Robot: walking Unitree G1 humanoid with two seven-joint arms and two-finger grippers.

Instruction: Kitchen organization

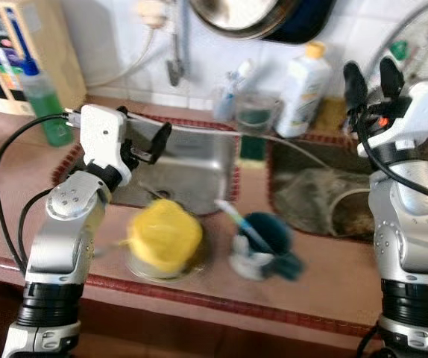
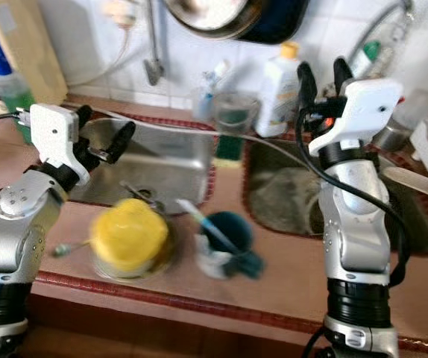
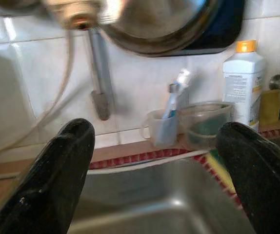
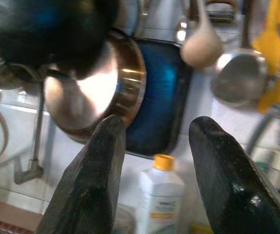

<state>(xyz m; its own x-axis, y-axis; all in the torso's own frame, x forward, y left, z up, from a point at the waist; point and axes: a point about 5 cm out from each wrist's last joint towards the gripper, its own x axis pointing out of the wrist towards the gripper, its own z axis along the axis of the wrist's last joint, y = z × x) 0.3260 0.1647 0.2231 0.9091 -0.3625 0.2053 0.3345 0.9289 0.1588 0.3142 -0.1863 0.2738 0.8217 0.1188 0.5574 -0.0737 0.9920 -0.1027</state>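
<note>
I see open room inside the steel sink (image 1: 192, 160); yellow cup (image 1: 163, 237) and teal mug (image 1: 268, 240) crowd the front surface (image 1: 326, 276).

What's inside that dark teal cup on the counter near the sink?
A toothbrush with a white and blue handle leans out of the teal cup. The picture is blurred and the cup's wall hides its lower part, so anything else at the bottom cannot be seen.
</note>
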